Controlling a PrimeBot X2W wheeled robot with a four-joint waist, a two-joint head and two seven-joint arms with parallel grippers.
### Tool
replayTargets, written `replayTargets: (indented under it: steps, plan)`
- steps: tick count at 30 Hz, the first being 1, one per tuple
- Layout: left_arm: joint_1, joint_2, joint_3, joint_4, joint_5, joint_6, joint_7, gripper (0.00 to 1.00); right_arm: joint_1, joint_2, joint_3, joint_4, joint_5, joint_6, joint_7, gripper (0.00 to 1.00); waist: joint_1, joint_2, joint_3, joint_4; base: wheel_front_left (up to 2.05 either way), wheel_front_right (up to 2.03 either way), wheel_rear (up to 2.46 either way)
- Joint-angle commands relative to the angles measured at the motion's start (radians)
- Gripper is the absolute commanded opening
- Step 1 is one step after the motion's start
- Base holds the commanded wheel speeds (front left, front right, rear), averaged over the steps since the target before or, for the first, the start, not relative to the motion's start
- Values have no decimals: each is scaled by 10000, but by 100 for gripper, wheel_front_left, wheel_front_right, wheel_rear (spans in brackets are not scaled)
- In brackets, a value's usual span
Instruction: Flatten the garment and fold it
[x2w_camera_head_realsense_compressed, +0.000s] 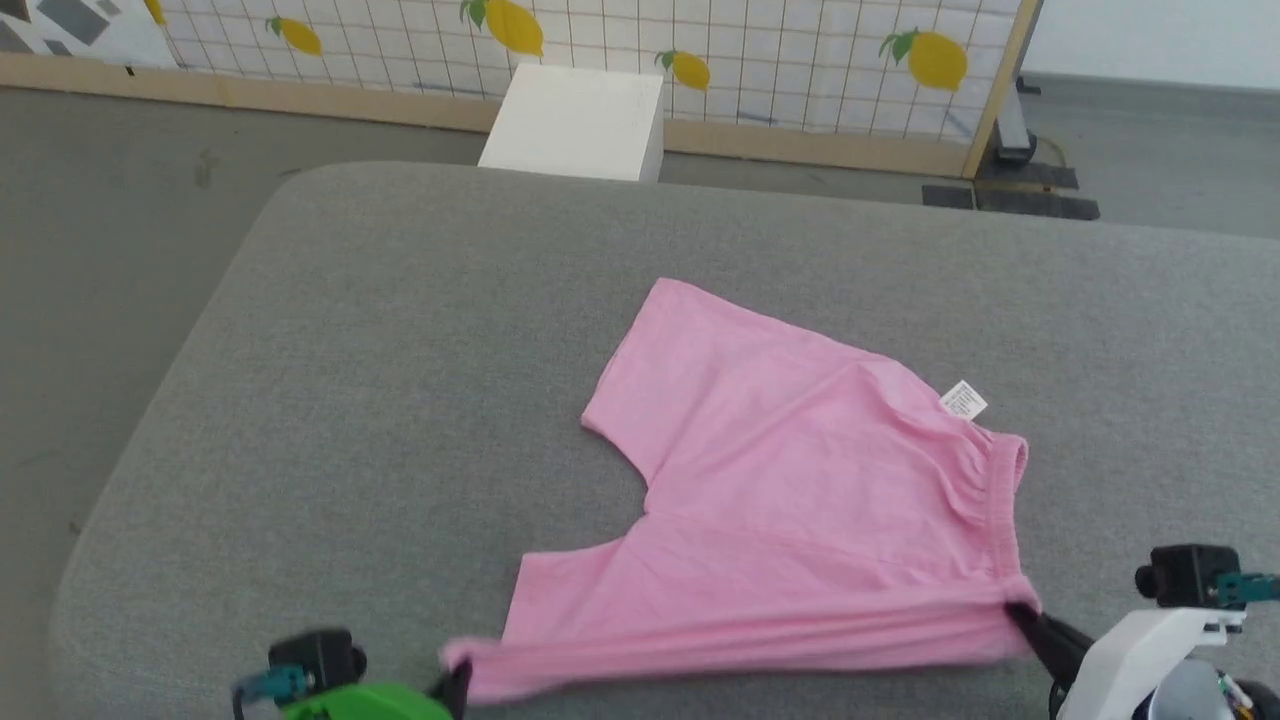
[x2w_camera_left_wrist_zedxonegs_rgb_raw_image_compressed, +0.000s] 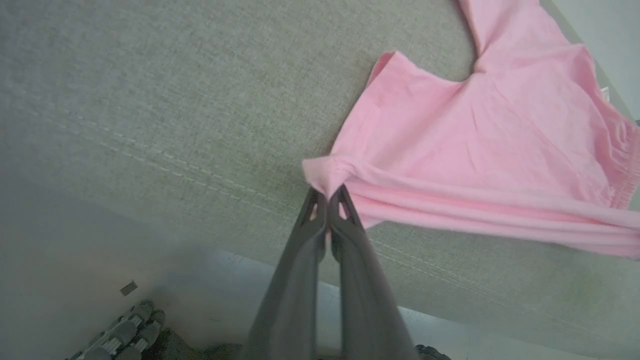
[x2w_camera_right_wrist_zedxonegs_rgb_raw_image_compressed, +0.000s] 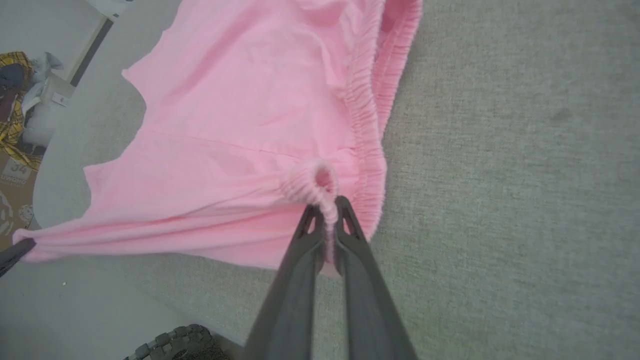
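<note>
Head view: garment (x2w_camera_head_realsense_compressed: 800, 480) nearly flat, near edge taut. Left gripper (x2w_camera_head_realsense_compressed: 458, 685) at 7 o'clock, right gripper (x2w_camera_head_realsense_compressed: 1020, 612) at 5, both pinching it; folding not begun.

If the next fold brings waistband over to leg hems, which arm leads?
Right. The right claw is shut on the garment at its waistband corner; the left claw pinches the near leg hem, the opposite end.

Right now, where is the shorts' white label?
Head view, right of centre: the white label sits at the far end of the pink shorts' gathered waistband.
</note>
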Motion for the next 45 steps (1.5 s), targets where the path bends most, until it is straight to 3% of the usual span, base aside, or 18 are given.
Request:
replayTargets:
  steps: [1,10,21,28,34,40,41,42,43,45]
  plan:
    - [-488,131,109,-149,152,-77,-208,0,-220,9,-180,-189,-144,-23,36,0,1,-1,268,-127,0,0,0]
    - [-3964,57,-273,519,852,-1103,-834,0,-1579,280,-644,-880,-707,-23,462,0,1,-1,1502,-404,0,0,0]
    - [-8558,-584,-1007,4055,1659,-2359,-1633,0,-3490,403,-1045,-664,-1055,-23,838,0,1,-1,3375,-758,0,0,0]
    - [-10584,-1033,-1206,6268,1832,-2742,-2039,0,-4106,577,-915,-457,-1113,-23,932,0,1,-1,4206,-1032,0,0,0]
    - [-11794,-1085,-1276,7777,1970,-2919,-2323,0,-4419,673,-475,-253,-1017,-23,947,0,1,-1,4605,-1415,0,0,0]
    - [-12475,-1085,-1287,9352,2004,-2794,-2382,0,-4512,652,-159,-146,-810,-23,826,0,1,-1,4671,-1690,0,0,0]
    - [-12525,-1096,-1261,9518,1975,-2755,-2381,8,-4501,659,-108,-149,-751,-23,824,15,1,-1,4656,-1709,0,0,0]
    - [-12569,-1102,-1249,9702,1970,-2700,-2419,78,-4476,644,-4,-170,-662,-23,824,75,1,-1,4615,-1723,0,0,0]
    - [-12592,-1098,-1267,9848,1995,-2653,-2437,100,-4451,622,54,-195,-604,-23,780,100,1,-1,4570,-1728,0,0,0]
    - [-12615,-1124,-1188,10140,1887,-2618,-2466,100,-4354,575,148,-204,-487,-23,730,100,1,-1,4432,-1715,0,0,0]
